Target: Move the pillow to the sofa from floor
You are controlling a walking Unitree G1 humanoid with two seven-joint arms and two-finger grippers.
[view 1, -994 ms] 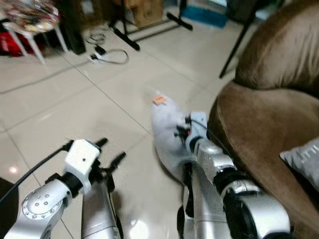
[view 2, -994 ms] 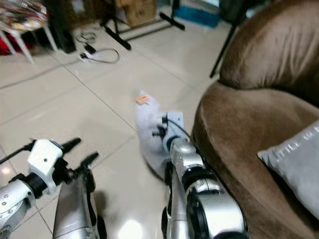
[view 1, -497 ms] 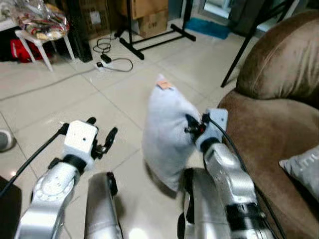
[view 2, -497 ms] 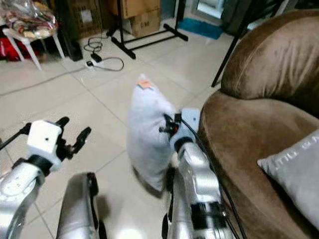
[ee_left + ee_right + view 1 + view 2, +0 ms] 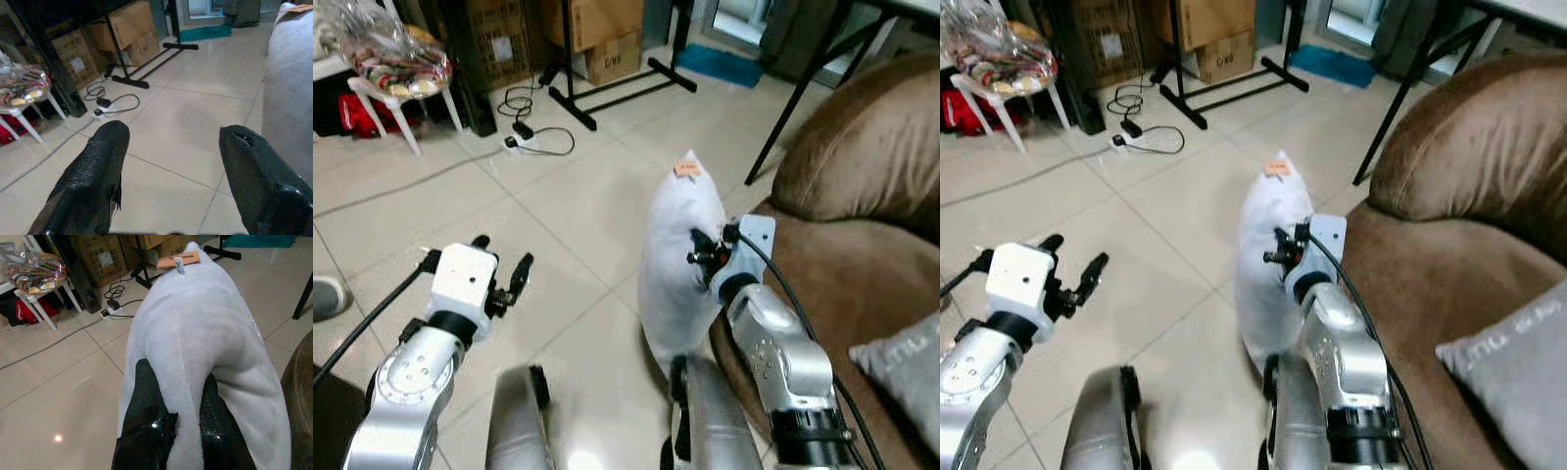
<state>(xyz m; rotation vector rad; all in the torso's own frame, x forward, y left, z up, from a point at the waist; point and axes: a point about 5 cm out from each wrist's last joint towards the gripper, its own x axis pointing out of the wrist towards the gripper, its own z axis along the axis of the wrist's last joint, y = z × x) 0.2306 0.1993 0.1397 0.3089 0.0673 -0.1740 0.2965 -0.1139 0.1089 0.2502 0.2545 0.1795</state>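
Here the right gripper [image 5: 173,423] is pinched shut on a fold of the pillow [image 5: 677,259], its two black fingers [image 5: 144,396] squeezing the pale fabric between them, so the pillow hangs upright from the grip with its long axis running up and down, the tagged corner above the gripper and the bulk drooping below it toward the floor [image 5: 558,206]. The relation the next move turns on is sideways: the sofa [image 5: 862,245] lies just beside the gripper on its outer, right-hand side, with the brown seat edge near the pillow's lower half and the padded arm rising beyond, while the pillow's body bulges out toward the robot's left, away from the sofa. Judging from this, the pillow has to be carried across and a little up so that its hanging lower end passes over the seat edge, and the right arm, being both the holder and the arm nearer the sofa, is the one placed to do it. The left gripper [image 5: 499,279] hovers well apart over bare tile, its fingers [image 5: 93,176] spread wide and holding nothing. A second grey cushion [image 5: 1518,362] lies on the seat farther right.
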